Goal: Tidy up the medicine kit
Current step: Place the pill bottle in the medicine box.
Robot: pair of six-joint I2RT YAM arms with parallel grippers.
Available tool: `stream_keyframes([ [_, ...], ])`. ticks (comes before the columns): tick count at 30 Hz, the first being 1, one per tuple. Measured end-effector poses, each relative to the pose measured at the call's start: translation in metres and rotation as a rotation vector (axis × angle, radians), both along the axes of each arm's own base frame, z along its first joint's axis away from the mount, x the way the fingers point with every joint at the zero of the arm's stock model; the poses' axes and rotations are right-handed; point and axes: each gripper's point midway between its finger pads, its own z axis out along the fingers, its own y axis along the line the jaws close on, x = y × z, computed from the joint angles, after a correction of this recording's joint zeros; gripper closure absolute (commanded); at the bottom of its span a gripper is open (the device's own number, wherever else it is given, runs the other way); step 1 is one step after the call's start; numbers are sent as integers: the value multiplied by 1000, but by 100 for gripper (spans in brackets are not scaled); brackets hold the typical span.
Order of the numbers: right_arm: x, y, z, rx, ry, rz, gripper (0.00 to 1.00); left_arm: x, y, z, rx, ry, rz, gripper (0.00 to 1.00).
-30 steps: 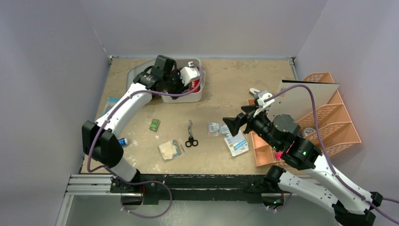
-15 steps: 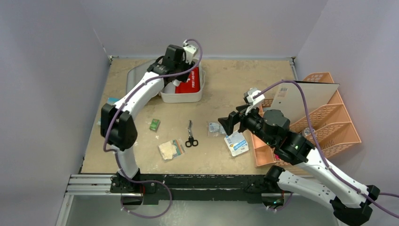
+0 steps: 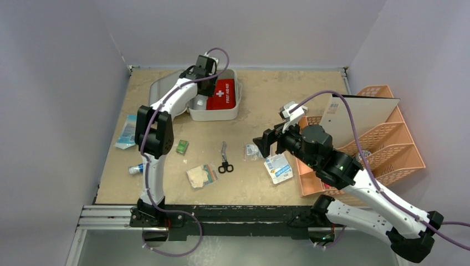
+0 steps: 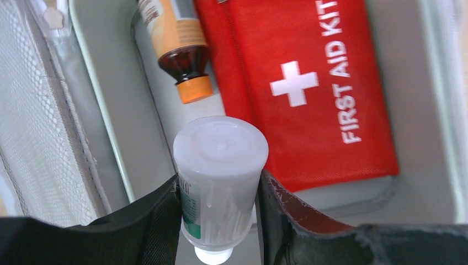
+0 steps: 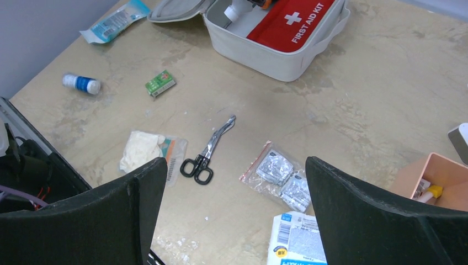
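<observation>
As the left arm (image 3: 166,105) stretched over the open kit (image 3: 216,115) at the table's (image 3: 277,88) far side, its fingers (image 4: 160,221) pinched a white bottle (image 4: 221,165) above the gap beside the pouch (image 4: 309,94); right fingers (image 5: 110,215) hung spread.

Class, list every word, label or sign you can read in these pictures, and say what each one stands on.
"FIRST AID KIT": white letters on the red pouch lying in the medicine kit.
Sign: a white cross on the same pouch.
Too small or blurred to read: the labels on the white bottle, the amber bottle, the green box and the blue-and-white packet.
</observation>
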Motion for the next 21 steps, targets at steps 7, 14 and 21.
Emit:
stream_keyframes([
  [7,5,6,-10,-28,23,-1,3,11,29,-35,-19,73,107,58],
  [14,10,12,-16,-43,35,-1,3,13,30,-55,-47,112,139,53],
  [21,12,14,-20,-53,43,-1,3,15,28,-61,-63,130,154,48],
])
